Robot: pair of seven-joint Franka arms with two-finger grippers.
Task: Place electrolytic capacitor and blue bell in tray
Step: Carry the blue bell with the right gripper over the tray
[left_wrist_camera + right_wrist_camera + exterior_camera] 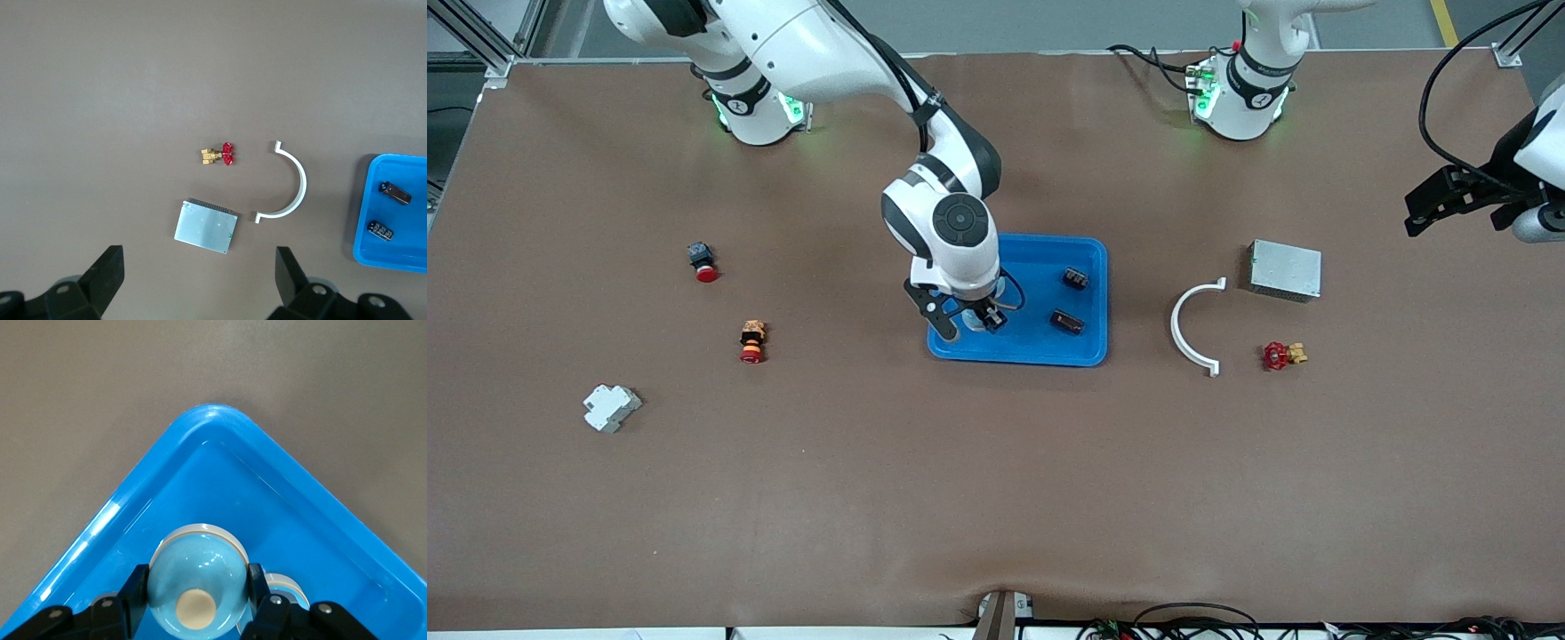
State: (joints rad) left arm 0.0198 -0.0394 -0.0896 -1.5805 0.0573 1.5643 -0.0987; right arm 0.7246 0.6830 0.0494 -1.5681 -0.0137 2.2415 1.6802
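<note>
The bright-blue tray [1040, 258] lies mid-table; it also shows in the left wrist view [403, 255] and the right wrist view [220, 453]. My right gripper [971, 322] is shut on the light-blue bell [973, 317], low over the tray's corner toward the right arm's end and nearest the front camera. In the right wrist view the fingers [135, 587] clamp both sides of the bell's dome [198, 577]. Two dark electrolytic capacitors [1075, 278] [1066, 322] lie in the tray, also seen in the left wrist view [395, 192] [381, 231]. My left gripper [1423, 212] [198, 273] is open and empty, high over the left arm's end of the table.
A white curved clamp [1192, 324], a grey metal box [1285, 269] and a red-handled brass valve [1282, 356] lie toward the left arm's end. Two red push buttons [703, 262] [752, 342] and a white block [611, 407] lie toward the right arm's end.
</note>
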